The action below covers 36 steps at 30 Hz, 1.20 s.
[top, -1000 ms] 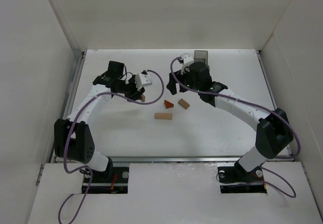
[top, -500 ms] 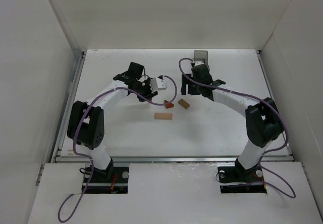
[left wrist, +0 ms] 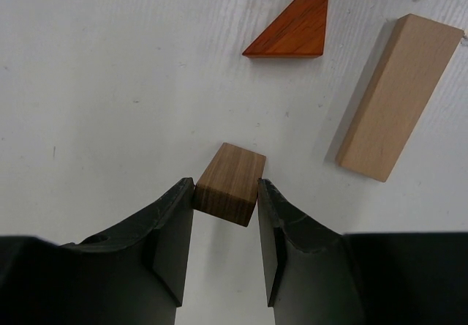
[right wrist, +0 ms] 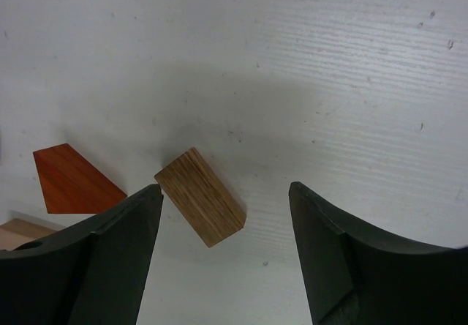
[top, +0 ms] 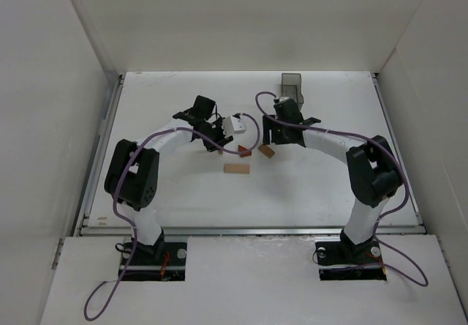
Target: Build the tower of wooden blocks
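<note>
The left gripper (left wrist: 226, 193) pinches a small brown block (left wrist: 232, 173) near the orange triangle (left wrist: 294, 25), while the right gripper (right wrist: 225, 192) hovers, jaws spread, over a second brown block (right wrist: 199, 206).

The small block (left wrist: 229, 182) and long block (left wrist: 398, 94) are bare matt wood with fine grain, the small one darker. The triangle (left wrist: 296, 23) is smooth orange-stained wood. The table (left wrist: 110, 69) is matt white, finely scratched. The fingers (left wrist: 172, 244) look like matt black plastic, the bin (top: 292, 85) like translucent grey plastic
</note>
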Each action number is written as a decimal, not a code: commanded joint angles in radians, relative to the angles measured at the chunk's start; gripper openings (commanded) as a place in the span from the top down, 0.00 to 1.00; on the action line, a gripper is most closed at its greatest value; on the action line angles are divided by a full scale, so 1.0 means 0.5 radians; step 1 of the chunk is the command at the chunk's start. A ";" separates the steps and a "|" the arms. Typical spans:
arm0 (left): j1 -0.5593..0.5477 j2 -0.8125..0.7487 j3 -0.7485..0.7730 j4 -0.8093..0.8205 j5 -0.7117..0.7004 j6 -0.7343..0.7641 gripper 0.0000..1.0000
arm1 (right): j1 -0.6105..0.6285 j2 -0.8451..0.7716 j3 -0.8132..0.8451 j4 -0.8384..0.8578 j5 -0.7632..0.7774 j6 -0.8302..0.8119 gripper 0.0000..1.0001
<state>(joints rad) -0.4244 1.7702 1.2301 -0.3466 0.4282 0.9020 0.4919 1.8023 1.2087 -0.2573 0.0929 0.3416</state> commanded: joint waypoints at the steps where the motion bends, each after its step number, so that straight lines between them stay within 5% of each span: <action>1: -0.041 0.000 -0.042 0.046 0.006 -0.058 0.92 | 0.010 0.046 0.049 -0.040 -0.035 0.019 0.25; 23: -0.118 0.037 -0.046 -0.028 -0.037 -0.116 0.53 | 0.065 0.046 0.049 -0.041 -0.035 -0.085 0.20; 36: -0.118 -0.049 0.034 -0.065 0.048 -0.196 0.46 | 0.154 -0.122 -0.092 0.057 -0.228 -0.459 0.20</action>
<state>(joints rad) -0.4770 1.7985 1.2110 -0.3573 0.4114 0.8284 0.5358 1.8027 1.1782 -0.2779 0.0360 0.1989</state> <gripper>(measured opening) 0.534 0.804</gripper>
